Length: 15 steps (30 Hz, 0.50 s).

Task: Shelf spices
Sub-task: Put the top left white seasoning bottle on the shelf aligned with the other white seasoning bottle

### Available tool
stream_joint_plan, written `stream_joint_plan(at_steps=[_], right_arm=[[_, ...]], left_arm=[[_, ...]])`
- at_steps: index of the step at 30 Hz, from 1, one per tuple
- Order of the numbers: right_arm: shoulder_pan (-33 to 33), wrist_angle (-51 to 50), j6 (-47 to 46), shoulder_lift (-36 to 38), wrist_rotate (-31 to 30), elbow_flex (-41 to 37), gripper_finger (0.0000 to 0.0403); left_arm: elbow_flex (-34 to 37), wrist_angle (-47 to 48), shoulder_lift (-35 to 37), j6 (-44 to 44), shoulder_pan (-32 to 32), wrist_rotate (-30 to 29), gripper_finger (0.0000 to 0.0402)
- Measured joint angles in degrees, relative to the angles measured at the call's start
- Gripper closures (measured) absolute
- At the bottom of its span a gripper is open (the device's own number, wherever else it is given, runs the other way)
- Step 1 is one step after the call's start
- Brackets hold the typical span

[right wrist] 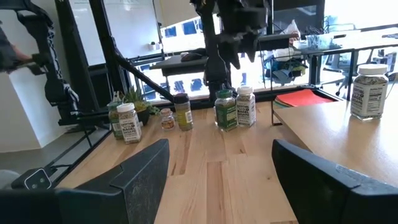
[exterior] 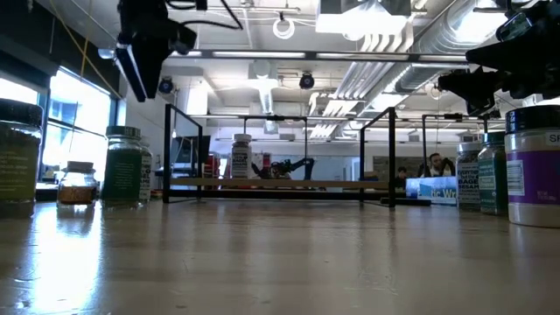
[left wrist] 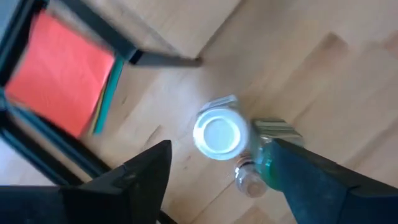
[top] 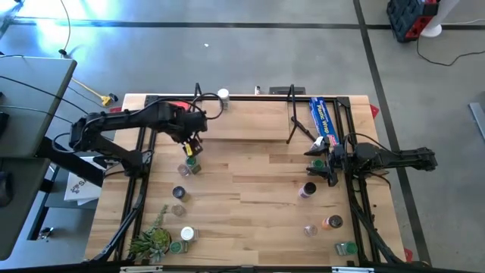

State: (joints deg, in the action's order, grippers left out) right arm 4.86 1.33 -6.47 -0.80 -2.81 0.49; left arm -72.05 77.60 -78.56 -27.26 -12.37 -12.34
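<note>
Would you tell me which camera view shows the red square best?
The left wrist view: the red square fills a corner there, lying flat beside the shelf. The right wrist view shows it edge-on, the high view only a sliver behind the left arm, the low view nothing.

The worktop (top: 250, 182) is pale blond wood in long planks. The shelf (top: 250, 114) along its far edge has a light wooden board and thin black wire uprights. On it stands a white-capped jar (top: 223, 95). A long blue box (top: 324, 120) with white lettering lies at the shelf's right end, and a flat red square (top: 176, 106) at its left. A green plant (top: 151, 239) sits at the near left corner. Both arms are dark. A purple-labelled jar (exterior: 534, 166) shows in the low view.
</note>
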Motion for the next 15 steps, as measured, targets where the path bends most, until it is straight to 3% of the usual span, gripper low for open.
stream_joint_plan(at_steps=[5,15], right_arm=[[0.0,0.02,0.01,0.02,0.0,0.0,0.0123],[0.0,0.01,-0.03,0.0,0.0,0.0,0.0123]], left_arm=[[5.35,-0.97,0.04,-2.52,-3.61,1.71,0.0096],[11.21,-6.71,0.09,-3.64,-4.98,5.2,0.0092]])
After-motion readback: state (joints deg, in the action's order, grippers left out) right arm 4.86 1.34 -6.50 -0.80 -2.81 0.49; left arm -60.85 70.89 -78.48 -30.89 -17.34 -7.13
